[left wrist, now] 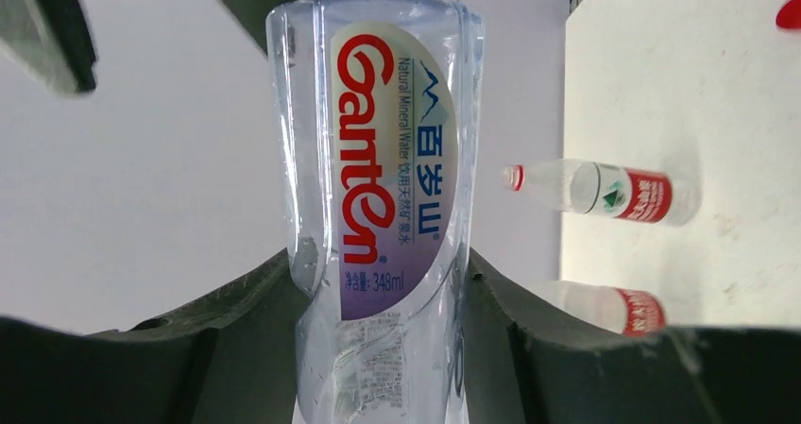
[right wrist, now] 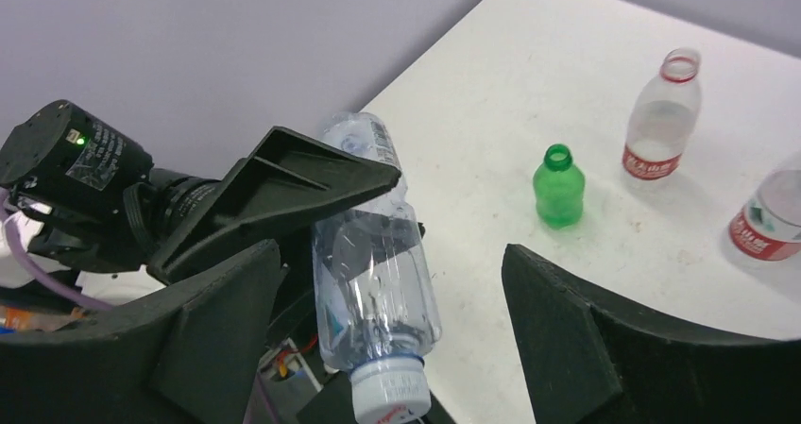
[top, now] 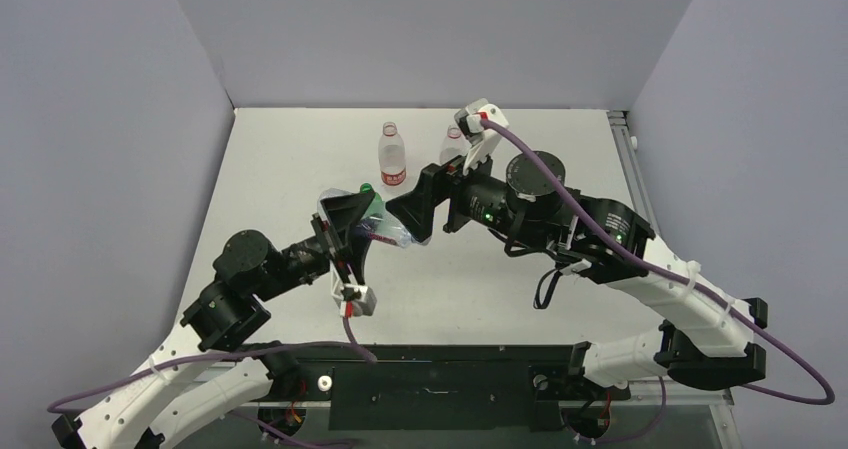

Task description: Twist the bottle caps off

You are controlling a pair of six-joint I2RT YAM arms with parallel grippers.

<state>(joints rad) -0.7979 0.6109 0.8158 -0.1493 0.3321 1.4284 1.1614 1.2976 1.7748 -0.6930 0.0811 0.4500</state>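
My left gripper [top: 352,219] is shut on a clear pale-blue bottle [top: 388,233] and holds it above the table, its neck towards the right arm. In the left wrist view [left wrist: 378,282] the fingers press both sides of this bottle [left wrist: 378,160], which bears a "Ganten" label. Its whitish cap [right wrist: 389,398] is on. My right gripper [top: 415,212] is open, and in the right wrist view [right wrist: 397,348] its fingers [right wrist: 586,339] stand wide on either side of the cap without touching it. The green bottle [right wrist: 558,186] and one red-label bottle [right wrist: 664,114] stand with open necks.
A second red-label bottle [right wrist: 763,218] stands at the right, its top cut off by the frame edge. A loose red cap [left wrist: 792,13] lies on the white table [top: 300,149]. Grey walls close in the left, back and right sides.
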